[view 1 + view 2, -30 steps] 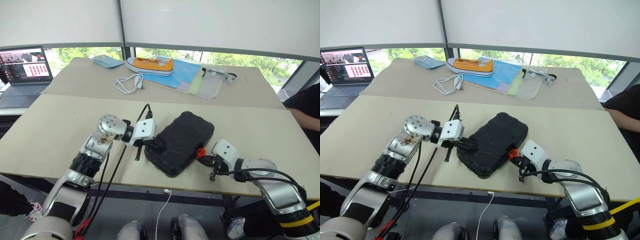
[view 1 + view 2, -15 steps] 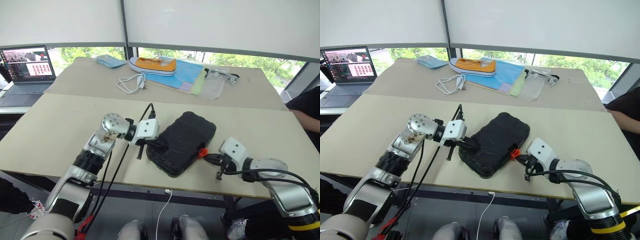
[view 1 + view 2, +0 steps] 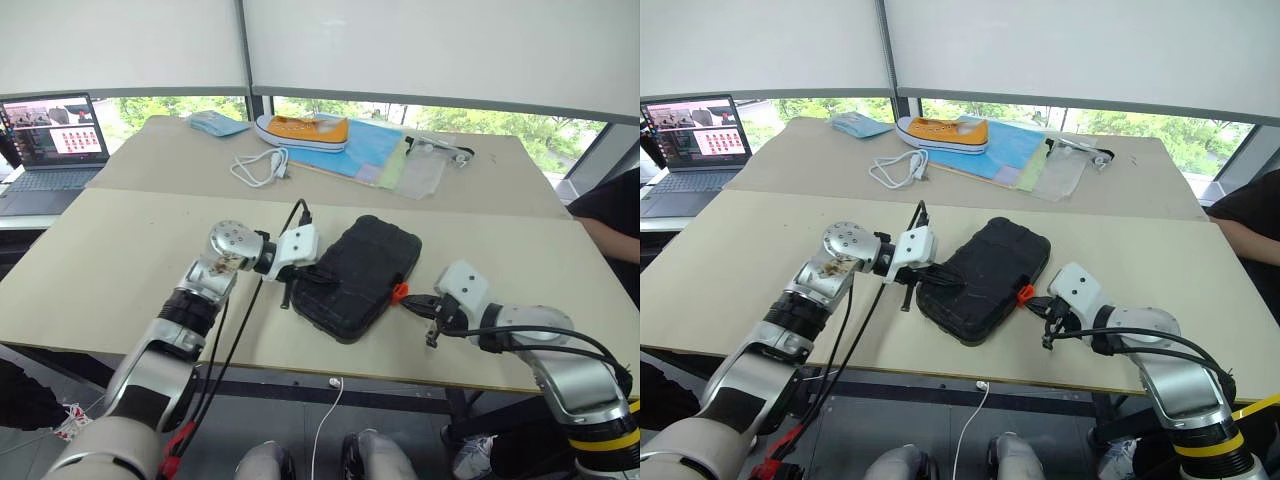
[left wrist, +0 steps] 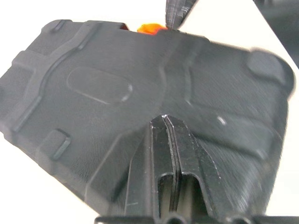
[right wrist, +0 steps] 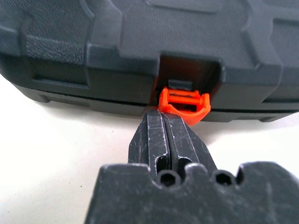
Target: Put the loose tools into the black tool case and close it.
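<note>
While black tool case [image 3: 357, 276] lies closed, right wrist view shows closed right fingers [image 5: 169, 135] touching orange latch [image 5: 184, 106]; left fingers [image 4: 170, 140] closed.

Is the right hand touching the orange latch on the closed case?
Touching. In the right wrist view the right hand's shut fingertips press against the underside of the orange latch on the black tool case, with no gap between them.

tool case [image 3: 356, 273]: matt black plastic, grainy moulded texture
latch [image 5: 184, 105]: smooth orange plastic
fingers [image 5: 156, 140]: black, scuffed and scratched
surface [image 3: 120, 250]: matt pale beige board
shoe [image 3: 300, 130]: orange cloth, white sole
</note>
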You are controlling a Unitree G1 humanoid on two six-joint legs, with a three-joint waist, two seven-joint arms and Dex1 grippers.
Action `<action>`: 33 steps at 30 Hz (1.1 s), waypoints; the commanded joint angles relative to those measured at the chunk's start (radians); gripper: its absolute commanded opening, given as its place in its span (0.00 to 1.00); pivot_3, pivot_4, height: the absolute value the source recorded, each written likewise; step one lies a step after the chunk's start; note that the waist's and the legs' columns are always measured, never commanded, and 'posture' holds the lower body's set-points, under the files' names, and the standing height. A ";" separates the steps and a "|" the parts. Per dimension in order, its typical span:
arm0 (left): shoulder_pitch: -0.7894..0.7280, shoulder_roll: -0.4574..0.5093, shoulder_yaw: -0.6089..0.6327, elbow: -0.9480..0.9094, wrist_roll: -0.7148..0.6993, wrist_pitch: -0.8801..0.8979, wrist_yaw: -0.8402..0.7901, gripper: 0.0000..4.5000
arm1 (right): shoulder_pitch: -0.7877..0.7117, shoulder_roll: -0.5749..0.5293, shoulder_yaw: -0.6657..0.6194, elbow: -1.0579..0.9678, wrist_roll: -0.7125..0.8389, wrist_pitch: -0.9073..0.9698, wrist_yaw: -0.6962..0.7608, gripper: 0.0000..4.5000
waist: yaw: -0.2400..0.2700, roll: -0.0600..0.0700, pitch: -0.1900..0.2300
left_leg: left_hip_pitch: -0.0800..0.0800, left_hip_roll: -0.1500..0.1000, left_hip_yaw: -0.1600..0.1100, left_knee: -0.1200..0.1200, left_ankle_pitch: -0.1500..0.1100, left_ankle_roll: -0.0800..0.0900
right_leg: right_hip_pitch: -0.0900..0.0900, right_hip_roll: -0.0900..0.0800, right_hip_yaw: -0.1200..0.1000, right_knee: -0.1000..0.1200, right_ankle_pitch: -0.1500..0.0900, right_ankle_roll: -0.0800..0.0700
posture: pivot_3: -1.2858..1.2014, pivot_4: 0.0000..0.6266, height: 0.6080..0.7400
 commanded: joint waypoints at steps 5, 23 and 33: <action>-0.115 -0.055 -0.001 0.212 0.083 -0.055 0.119 0.00 | 0.030 -0.065 -0.029 0.020 -0.027 -0.047 0.014 0.00 | -0.001 0.000 0.000 | -0.004 -0.001 0.001 0.000 0.003 -0.005 | -0.004 0.000 0.001 -0.001 -0.001 -0.002 | 0.52 0.24 0.84; -0.077 -0.055 -0.044 0.295 0.177 -0.185 0.100 0.00 | -0.131 0.058 0.007 0.015 0.012 0.039 -0.032 0.00 | -0.019 0.000 0.000 | 0.000 0.000 0.000 -0.001 0.002 -0.004 | 0.000 -0.002 0.002 -0.003 -0.001 -0.002 | 0.52 0.24 0.84; -0.075 -0.054 -0.033 0.296 0.175 -0.182 0.110 0.00 | -0.126 0.067 0.037 0.033 -0.020 0.032 -0.034 0.00 | -0.019 0.000 -0.001 | 0.002 0.002 0.000 -0.002 0.003 -0.005 | 0.001 -0.001 0.002 -0.001 -0.001 -0.002 | 0.52 0.24 0.84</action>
